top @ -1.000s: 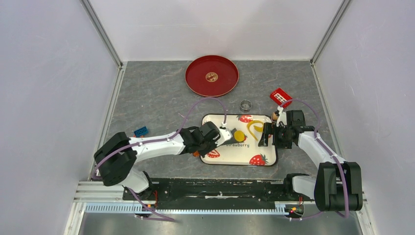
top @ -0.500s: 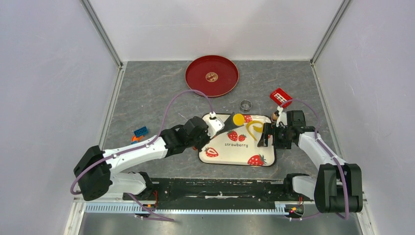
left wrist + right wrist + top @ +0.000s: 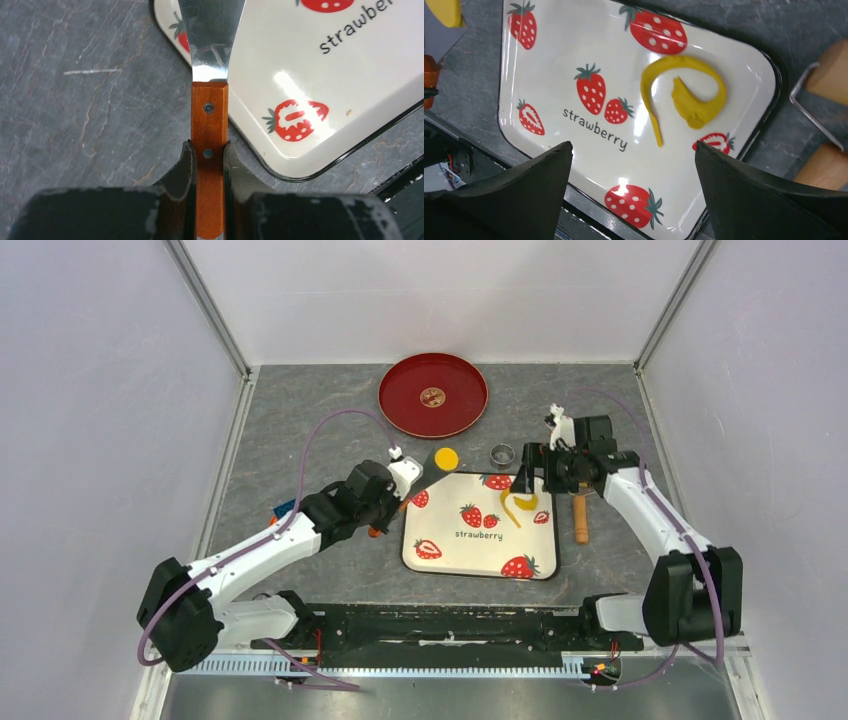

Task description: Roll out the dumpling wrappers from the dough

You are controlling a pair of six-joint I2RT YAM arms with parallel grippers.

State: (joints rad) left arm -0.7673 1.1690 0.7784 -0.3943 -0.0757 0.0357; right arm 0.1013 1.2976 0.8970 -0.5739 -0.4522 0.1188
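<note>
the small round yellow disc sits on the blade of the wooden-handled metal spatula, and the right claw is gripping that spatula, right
Not quite: the left claw grips the wooden-handled metal spatula, as the left wrist view shows; the right claw stands open. The small round yellow disc does sit on the blade, seen in the top view.

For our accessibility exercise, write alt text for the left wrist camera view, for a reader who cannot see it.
The left tool grips a spatula by its wooden handle; its metal blade reaches over the edge of a white strawberry-printed tray on a grey table.
</note>
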